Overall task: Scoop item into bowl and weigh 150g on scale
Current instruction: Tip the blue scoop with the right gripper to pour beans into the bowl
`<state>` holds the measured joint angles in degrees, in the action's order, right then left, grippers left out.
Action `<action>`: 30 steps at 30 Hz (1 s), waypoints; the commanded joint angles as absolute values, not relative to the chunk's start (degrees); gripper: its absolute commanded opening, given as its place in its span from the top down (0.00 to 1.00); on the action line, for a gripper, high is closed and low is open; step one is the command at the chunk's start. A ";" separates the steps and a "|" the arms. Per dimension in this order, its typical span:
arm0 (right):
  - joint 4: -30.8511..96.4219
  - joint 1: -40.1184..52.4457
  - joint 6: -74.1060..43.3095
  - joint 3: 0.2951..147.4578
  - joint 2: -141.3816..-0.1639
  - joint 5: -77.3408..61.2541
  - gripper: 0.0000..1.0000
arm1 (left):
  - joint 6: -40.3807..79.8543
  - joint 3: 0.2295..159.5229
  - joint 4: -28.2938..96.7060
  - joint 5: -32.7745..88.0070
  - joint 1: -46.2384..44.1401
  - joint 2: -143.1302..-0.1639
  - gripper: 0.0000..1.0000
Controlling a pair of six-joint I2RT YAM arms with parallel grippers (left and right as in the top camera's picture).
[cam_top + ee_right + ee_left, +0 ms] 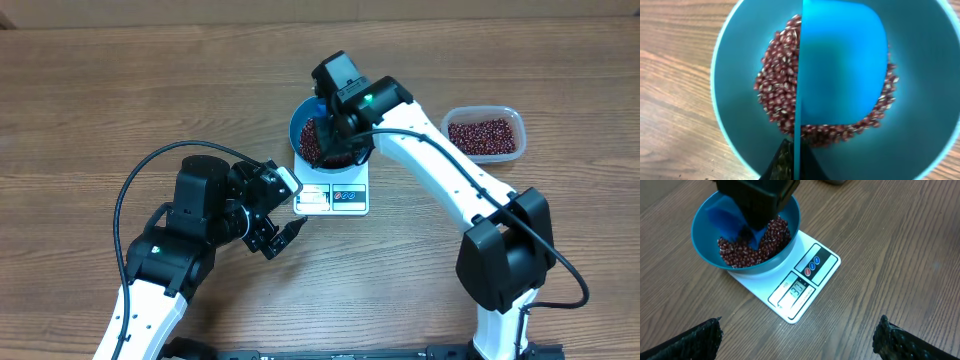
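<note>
beans heaped in the blue bowl, bowl sat on the scale, more in the tub off right. r gripper clamped on the scoop, tipped over the heap. l gripper jaws wide, empty, by the scale's front. best imo: empty gently, don't lean on the rim, lift clear before reading.

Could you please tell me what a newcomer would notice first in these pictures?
The bright blue bowl of dark red-brown beans, standing on the white scale mid-table, draws the eye first, with the right gripper, jaws shut on a blue scoop, reaching into it. Next come the clear tub of more beans at the right, and the left gripper, wide open, facing the scale's display.
</note>
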<state>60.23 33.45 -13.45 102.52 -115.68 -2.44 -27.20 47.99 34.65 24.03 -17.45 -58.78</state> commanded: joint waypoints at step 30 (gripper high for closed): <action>60.51 21.58 -9.96 102.89 -114.43 -33.65 0.96 | -27.00 47.70 34.48 25.08 -16.91 -58.87 0.00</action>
